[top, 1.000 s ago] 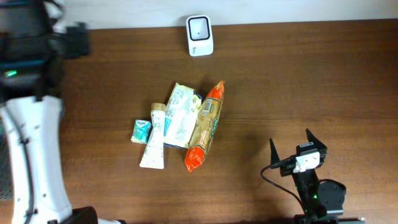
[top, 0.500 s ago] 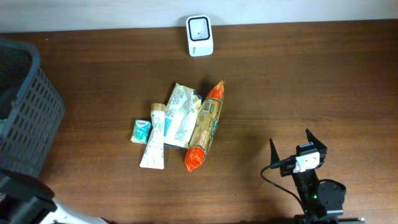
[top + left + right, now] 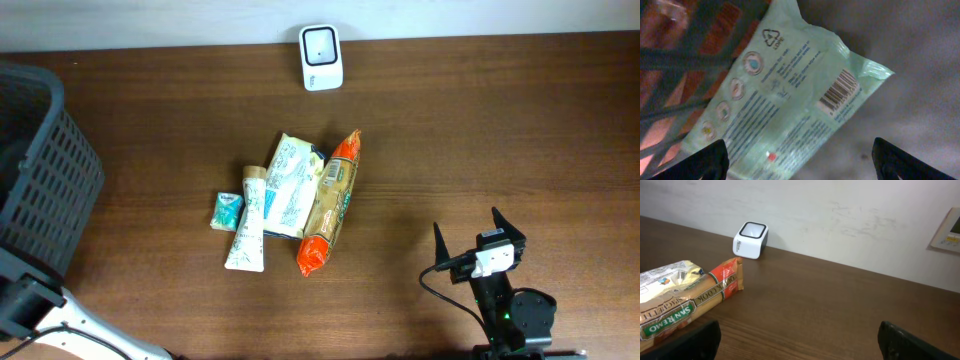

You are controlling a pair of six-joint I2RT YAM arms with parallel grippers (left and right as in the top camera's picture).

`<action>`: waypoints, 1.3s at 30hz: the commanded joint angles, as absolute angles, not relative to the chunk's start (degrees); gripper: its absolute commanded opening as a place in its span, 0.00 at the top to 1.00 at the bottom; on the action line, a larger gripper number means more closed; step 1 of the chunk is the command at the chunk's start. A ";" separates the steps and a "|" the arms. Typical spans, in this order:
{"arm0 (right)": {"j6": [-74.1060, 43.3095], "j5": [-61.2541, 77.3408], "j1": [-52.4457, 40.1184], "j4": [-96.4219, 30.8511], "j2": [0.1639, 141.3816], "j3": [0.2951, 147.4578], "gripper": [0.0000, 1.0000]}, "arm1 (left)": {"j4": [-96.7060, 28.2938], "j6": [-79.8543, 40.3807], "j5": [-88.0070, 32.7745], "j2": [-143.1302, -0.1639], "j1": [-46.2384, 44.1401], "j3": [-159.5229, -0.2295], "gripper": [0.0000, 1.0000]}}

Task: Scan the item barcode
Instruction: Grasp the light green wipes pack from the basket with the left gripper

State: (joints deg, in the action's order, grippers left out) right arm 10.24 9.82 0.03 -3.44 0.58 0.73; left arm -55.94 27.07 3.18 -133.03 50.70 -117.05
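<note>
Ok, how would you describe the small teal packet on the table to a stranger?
On the brown table, find the group of packages near the middle. The small teal packet lies at its left edge, beside the white tube. It is the shortest piece there and the only teal one.

The right arm (image 3: 530,312) is showing a black body, with a green light (image 3: 507,317) glowing on it and a white block (image 3: 487,259) sitting behind the right tool (image 3: 466,222). The tool's pointed fingers (image 3: 437,238) are black, and a black cable (image 3: 428,283) is looping beside them. The left arm (image 3: 25,305) is showing black and white parts.
</note>
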 commanded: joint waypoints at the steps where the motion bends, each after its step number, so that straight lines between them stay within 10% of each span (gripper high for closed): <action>1: 9.61 10.09 0.40 -3.64 0.21 0.32 0.01 | -54.68 29.93 2.28 -135.44 50.65 -117.14 0.10; 5: 9.61 10.09 0.40 -3.64 0.21 0.32 0.01 | -54.78 30.94 2.28 -138.21 50.63 -117.14 0.12; 12: 9.61 10.09 0.40 -3.64 0.19 0.32 0.01 | -57.39 29.19 2.33 -139.06 50.63 -117.23 1.00; 22: 9.61 10.09 0.40 -3.64 0.21 0.32 0.01 | -61.56 6.00 -8.19 -114.02 41.74 -133.99 1.00; 29: 9.61 10.09 0.40 -3.64 0.21 0.32 0.01 | -72.31 4.75 -10.72 -99.33 11.90 -133.78 1.00; 39: 9.61 10.09 0.40 -3.64 0.21 0.32 0.01 | -59.53 -2.39 0.56 -107.26 -2.79 -86.11 1.00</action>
